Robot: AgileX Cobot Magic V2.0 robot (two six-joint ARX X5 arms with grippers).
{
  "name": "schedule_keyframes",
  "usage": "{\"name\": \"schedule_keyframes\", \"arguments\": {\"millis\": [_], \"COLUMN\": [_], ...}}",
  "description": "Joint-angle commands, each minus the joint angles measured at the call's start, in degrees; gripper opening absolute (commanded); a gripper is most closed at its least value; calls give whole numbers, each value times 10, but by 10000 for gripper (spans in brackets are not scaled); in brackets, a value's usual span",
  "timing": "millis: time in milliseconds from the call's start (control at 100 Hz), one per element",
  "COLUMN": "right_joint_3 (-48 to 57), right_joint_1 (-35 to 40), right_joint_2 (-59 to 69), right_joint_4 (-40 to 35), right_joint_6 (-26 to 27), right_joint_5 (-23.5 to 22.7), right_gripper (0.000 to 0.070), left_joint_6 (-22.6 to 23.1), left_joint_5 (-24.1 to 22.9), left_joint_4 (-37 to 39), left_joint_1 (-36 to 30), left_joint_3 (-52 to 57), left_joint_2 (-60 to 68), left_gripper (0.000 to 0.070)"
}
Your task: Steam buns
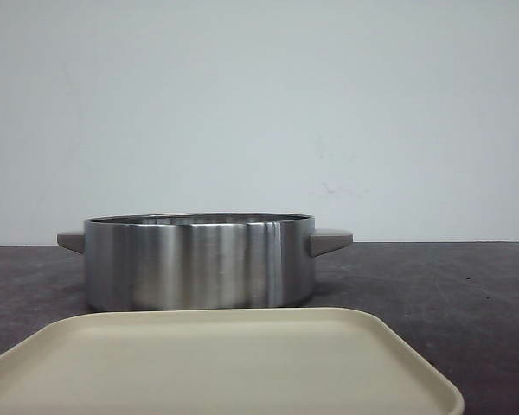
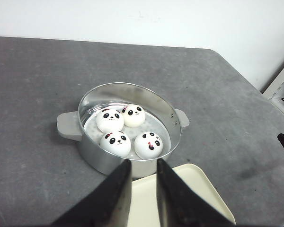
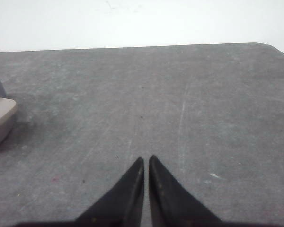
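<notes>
Four buns [image 2: 128,131] sit in pot [image 2: 168,108]; tray [image 1: 242,363] bare. Left gripper [image 2: 142,163] slightly spread, right gripper [image 3: 146,160] nearly pressed together; both hold nothing. Likely remaining: cover pot squarely, avoid nudging handles.

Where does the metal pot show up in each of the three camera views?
Front view: pot at center, behind the beige tray.
Left wrist view: center, holding four buns.
Right wrist view: only one gray handle at the edge.
Shared landmark: the pot's gray handles.
</notes>
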Motion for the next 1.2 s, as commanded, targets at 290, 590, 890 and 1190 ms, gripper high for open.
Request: {"name": "schedule_keyframes", "arguments": {"millis": [290, 590, 890, 1190], "right_joint_3": [-2, -2, -2, -2], "right_joint_1": [2, 2, 2, 2], "right_joint_2": [-1, -1, -1, -1], "right_joint_4": [8, 8, 8, 8], "right_joint_6": [4, 4, 4, 4], "right_joint_5": [0, 0, 0, 0], "right_gripper": [12, 12, 12, 12], "left_joint_6": [5, 42, 41, 18], "left_joint_5": [-2, -7, 233, 254], "left_joint_4": [2, 94, 539, 569], "left_joint_1": [-3, 114, 310, 393], "left_joint_3": [8, -83, -446, -625], "left_joint_2": [2, -24, -142, -252], "left_gripper": [57, 57, 57, 57]}}
